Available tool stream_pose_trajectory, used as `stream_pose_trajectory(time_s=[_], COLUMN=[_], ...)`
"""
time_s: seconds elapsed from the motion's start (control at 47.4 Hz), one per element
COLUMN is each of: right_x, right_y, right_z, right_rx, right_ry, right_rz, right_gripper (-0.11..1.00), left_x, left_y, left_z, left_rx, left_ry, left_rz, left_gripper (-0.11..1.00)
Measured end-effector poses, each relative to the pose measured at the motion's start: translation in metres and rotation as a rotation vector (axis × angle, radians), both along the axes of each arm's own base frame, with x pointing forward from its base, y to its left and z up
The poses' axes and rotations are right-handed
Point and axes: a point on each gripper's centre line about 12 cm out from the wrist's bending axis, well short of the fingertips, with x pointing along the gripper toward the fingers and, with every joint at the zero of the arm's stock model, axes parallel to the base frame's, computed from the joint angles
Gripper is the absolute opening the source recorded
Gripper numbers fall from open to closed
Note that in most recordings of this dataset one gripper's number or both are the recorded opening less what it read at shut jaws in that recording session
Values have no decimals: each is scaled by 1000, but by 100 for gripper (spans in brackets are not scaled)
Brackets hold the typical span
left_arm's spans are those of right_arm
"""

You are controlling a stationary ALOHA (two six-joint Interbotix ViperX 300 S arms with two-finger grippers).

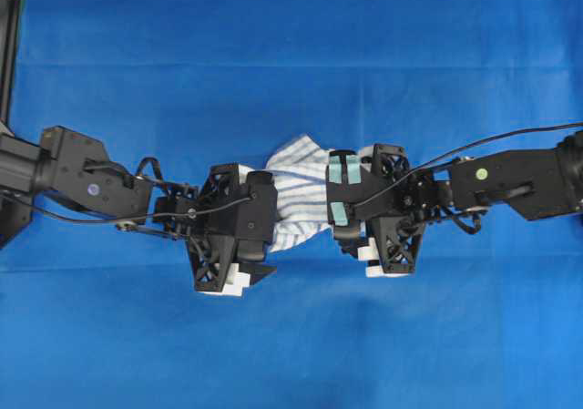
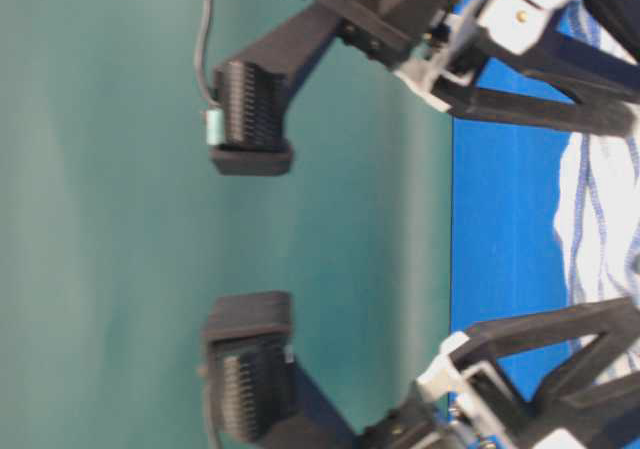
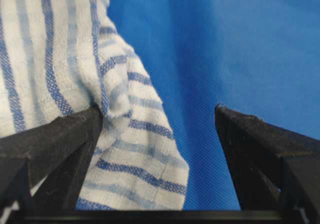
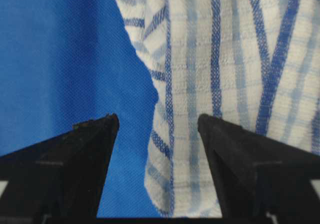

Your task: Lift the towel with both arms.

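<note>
Blue tablecloth (image 1: pixel 291 54), striped towel (image 1: pixel 301 199) between two spread grippers

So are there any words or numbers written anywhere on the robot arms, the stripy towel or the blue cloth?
None can be read in any view.
Small white striped towel: only blue-grey stripes, no label showing.
Plain blue tablecloth: no print.
Black left gripper and black right gripper: bare fingers, no writing.
Pale teal pads: blank.

No legible text or labels.
</note>
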Motion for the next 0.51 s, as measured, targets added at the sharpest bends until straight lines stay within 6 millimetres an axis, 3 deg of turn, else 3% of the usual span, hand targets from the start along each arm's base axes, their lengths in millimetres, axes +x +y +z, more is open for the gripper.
stream_pose_trajectory(time_s=[0.379, 0.506], right_x=[0, 0], right_y=[0, 0], right_z=[-24, -24], right_rx=[1, 0], right_ry=[12, 12], right_rz=[0, 1], right_gripper=[67, 65], left_x=[1, 2], left_y=[0, 2], left_z=[-25, -26], left_rx=[2, 2], left_ry=[43, 45], left_rz=[6, 12], left_gripper=[85, 74])
